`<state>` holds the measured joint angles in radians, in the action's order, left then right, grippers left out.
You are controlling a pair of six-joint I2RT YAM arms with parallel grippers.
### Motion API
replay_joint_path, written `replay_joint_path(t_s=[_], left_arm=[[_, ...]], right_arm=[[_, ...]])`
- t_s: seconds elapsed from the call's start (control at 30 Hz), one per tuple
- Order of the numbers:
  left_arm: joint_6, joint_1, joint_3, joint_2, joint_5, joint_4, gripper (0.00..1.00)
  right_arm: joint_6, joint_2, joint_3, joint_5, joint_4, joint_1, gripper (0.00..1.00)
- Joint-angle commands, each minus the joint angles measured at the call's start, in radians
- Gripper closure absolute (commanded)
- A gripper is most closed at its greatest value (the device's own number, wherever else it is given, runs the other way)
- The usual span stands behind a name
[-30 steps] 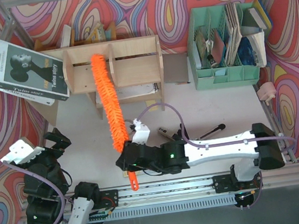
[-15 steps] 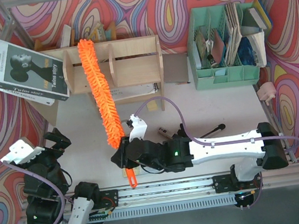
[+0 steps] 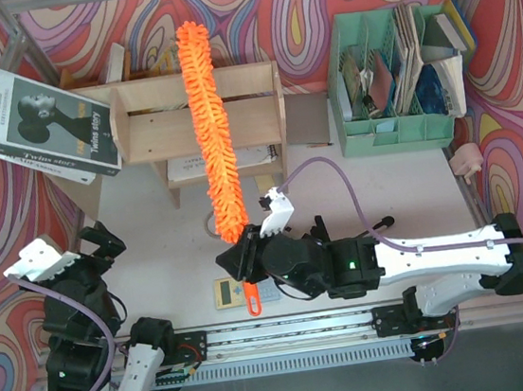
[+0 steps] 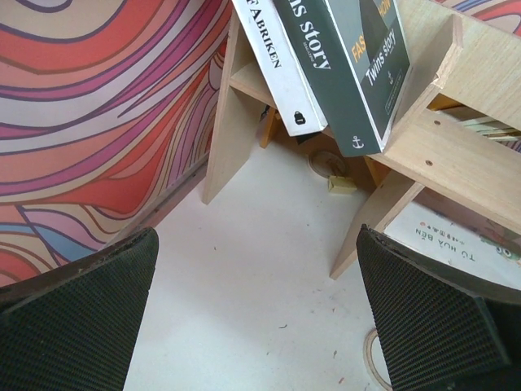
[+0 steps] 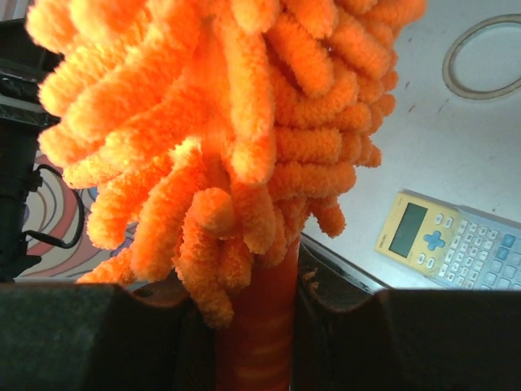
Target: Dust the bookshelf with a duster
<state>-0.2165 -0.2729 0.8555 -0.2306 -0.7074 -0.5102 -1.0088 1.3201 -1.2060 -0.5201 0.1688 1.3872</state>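
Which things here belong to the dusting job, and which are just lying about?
Job: light plywood bookshelf; fluffy orange chenille duster; right gripper holding it.
Lying about: mint-green plastic file organiser; yellow-and-grey calculator; dark "Twins story" book.

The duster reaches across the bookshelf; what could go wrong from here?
The right gripper holds the duster only by its thin handle, so pressing on the bookshelf may twist it loose. Its tip reaches the small books behind the shelf and might tip them.
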Motion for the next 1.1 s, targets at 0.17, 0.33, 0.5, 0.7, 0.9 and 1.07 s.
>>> replay_joint_path(t_s=[0.17, 0.33, 0.5, 0.7, 0.9, 1.07], left_arm=[[0.004, 0.006, 0.019, 0.001, -0.024, -0.011, 0.02], [0.003, 0.006, 0.022, -0.001, -0.022, -0.010, 0.02], [0.005, 0.006, 0.021, -0.003, -0.019, -0.011, 0.02], [0.003, 0.006, 0.020, 0.005, -0.025, -0.009, 0.02], [0.003, 0.006, 0.020, 0.008, -0.025, -0.009, 0.02], [0.003, 0.006, 0.020, 0.005, -0.023, -0.009, 0.02]], right_arm=[[-0.017, -0.049, 0.094, -0.095, 0.031, 0.001, 1.00], [-0.077, -0.001, 0.097, -0.060, 0.074, -0.024, 1.00], [-0.121, 0.026, 0.131, 0.074, 0.032, -0.097, 1.00], [-0.116, 0.071, 0.102, 0.138, 0.042, -0.117, 1.00], [-0.142, 0.063, 0.099, 0.114, 0.074, -0.118, 1.00], [-0.153, -0.009, 0.151, 0.066, 0.056, -0.117, 1.00]])
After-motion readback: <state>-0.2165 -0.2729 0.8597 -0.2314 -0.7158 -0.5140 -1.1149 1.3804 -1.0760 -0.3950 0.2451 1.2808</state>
